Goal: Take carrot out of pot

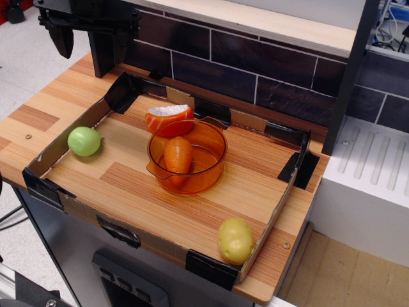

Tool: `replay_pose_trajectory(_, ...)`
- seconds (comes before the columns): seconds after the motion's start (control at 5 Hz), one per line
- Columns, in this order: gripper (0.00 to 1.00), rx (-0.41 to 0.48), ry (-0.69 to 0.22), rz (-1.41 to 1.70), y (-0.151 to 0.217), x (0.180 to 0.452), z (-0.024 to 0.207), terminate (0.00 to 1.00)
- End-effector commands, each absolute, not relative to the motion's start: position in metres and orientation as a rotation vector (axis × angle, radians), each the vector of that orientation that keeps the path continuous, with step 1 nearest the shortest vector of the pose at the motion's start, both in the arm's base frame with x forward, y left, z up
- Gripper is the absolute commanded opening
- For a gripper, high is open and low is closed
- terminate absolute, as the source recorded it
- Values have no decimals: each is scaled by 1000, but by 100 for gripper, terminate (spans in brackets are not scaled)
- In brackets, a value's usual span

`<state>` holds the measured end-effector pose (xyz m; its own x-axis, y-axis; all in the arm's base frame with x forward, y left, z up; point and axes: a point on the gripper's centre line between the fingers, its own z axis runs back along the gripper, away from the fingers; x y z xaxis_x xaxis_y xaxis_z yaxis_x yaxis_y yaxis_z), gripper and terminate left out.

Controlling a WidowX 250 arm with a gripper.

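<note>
The orange carrot (pixel 177 157) lies inside the round translucent orange pot (pixel 208 167), leaning against its left wall. The pot stands in the middle of the cardboard tray (pixel 77 128) on the wooden counter. My black gripper (pixel 89 39) hangs high at the back left corner, far from the pot, well above the counter. Its fingers (pixel 62 39) stand apart with nothing between them.
An orange wedge with a white top (pixel 169 118) touches the pot's back rim. A green ball (pixel 84 141) lies at the tray's left, and a yellow potato-like toy (pixel 235 240) at its front right corner. A dark tiled wall runs behind, and a white sink (pixel 370 173) is at the right.
</note>
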<state>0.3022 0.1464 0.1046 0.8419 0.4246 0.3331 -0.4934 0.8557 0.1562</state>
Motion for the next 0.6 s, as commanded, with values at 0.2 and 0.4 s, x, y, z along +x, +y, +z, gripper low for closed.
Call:
replay_pose_trajectory(0.2, 100, 247, -279, 435, 124, 296, 110, 0)
replay_pose_trajectory(0.4, 100, 199, -234, 386, 91, 288, 117, 0)
